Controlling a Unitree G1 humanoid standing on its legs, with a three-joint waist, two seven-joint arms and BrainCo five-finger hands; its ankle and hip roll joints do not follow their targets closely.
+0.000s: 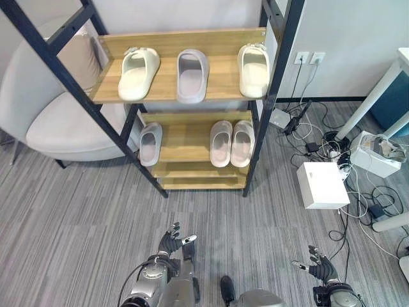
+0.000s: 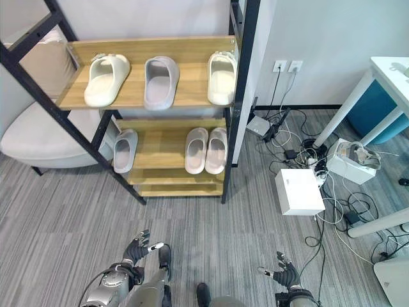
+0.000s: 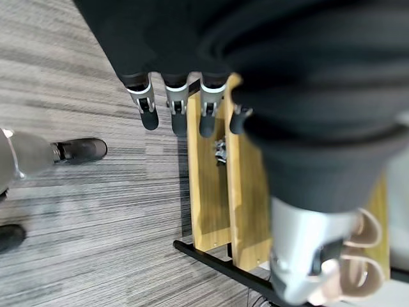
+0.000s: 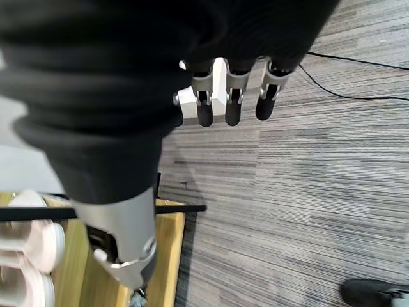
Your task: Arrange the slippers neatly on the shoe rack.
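The left hand (image 1: pixel 174 244) has its fingers (image 3: pixel 147 109) straight and loose, and it holds nothing. The right hand (image 1: pixel 317 263) is the same, with fingers (image 4: pixel 232 105) spread and nothing in them. Both hang low over the grey floor (image 1: pixel 77 217), well apart from the shoe rack (image 1: pixel 185 137).

The left wrist view looks along the rack's lower wooden boards and sees the pink pair (image 3: pixel 358 256) from the side. The right wrist view catches a white box (image 4: pixel 192 86) past the fingertips and a corner of the rack.

From the head, the top shelf (image 1: pixel 220 83) carries three slippers: a cream slipper (image 1: pixel 137 73) at the left end, a grey slipper (image 1: pixel 192 75) in the middle, and another cream slipper (image 1: pixel 254 69) at the right end. The lower shelf (image 1: pixel 185 141) carries a second grey slipper (image 1: pixel 151 143) at its left edge and the pink pair together on the right.
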